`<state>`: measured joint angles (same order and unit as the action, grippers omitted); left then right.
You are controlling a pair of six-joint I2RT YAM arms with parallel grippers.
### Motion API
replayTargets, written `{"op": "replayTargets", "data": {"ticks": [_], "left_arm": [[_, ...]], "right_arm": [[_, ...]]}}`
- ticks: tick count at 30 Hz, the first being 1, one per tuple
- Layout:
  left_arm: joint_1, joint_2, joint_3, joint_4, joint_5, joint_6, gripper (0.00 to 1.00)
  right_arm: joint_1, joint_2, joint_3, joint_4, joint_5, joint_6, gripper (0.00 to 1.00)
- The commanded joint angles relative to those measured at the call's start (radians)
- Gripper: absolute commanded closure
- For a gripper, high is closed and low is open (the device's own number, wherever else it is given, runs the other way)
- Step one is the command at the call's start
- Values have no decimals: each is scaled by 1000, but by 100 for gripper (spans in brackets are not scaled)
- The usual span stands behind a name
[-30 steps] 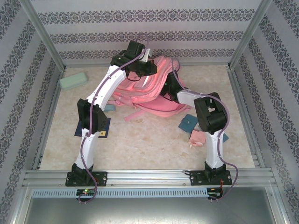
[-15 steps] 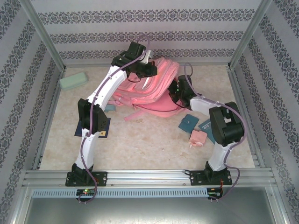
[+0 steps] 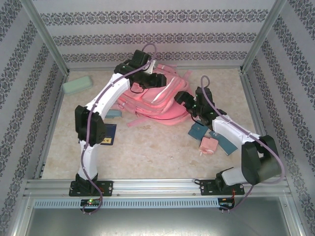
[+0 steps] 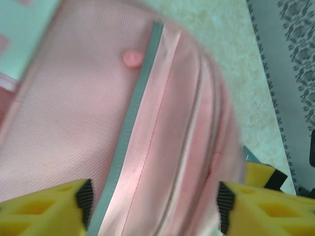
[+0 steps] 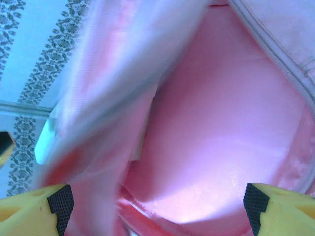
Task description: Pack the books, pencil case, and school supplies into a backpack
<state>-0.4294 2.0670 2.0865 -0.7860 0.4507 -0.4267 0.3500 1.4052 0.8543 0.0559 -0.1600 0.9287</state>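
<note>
The pink backpack (image 3: 158,101) lies slumped at the back middle of the table. My left gripper (image 3: 156,80) hovers over its top, open, the fabric (image 4: 74,123) and a zip seam showing below and between its pads without being pinched. My right gripper (image 3: 183,97) is at the backpack's right side, open, facing the shiny pink inside (image 5: 221,123) of the opening. A navy book (image 3: 107,133) lies partly under the left arm. The mint pencil case (image 3: 77,86) rests at the back left. A pink block (image 3: 208,145) and teal pads (image 3: 198,130) lie beside the right arm.
A small pale teal item (image 3: 114,113) lies left of the backpack, whose straps (image 3: 142,119) trail toward the front. Metal posts and patterned walls enclose the table on three sides, with a rail (image 3: 157,186) along the near edge.
My left gripper has opened and let go of the backpack's top, which has sagged flatter. The right arm has swung right and stretched out low, its gripper drawn back from the opening.
</note>
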Motion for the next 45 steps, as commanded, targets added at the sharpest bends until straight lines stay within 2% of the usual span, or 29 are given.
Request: {"op": "replayTargets", "data": {"ticks": [1, 9, 15, 17, 18, 24, 32, 40, 43, 45], "left_arm": [[37, -144, -108, 57, -86, -6, 19], [149, -435, -522, 116, -260, -59, 4], [289, -603, -839, 100, -370, -164, 0], [338, -630, -919, 89, -375, -192, 0], [358, -641, -962, 92, -374, -202, 0], [426, -663, -1121, 150, -354, -205, 0], [430, -644, -1259, 250, -282, -256, 0], [424, -599, -1371, 384, -150, -371, 2], [382, -618, -1408, 437, -128, -477, 3], [319, -647, -1434, 477, -154, -555, 3]], "right_arm": [[47, -51, 4, -73, 60, -101, 8], [145, -42, 70, -156, 131, -188, 8], [174, -17, 118, -178, 134, -197, 7], [183, -14, 131, -184, 137, -198, 6], [192, -12, 139, -192, 148, -199, 2], [248, 3, 181, -238, 203, -176, 2], [331, 35, 277, -313, 220, -156, 2], [354, 13, 259, -317, 193, -168, 2], [329, 0, 233, -310, 147, -187, 2], [298, -4, 220, -312, 87, -205, 2]]}}
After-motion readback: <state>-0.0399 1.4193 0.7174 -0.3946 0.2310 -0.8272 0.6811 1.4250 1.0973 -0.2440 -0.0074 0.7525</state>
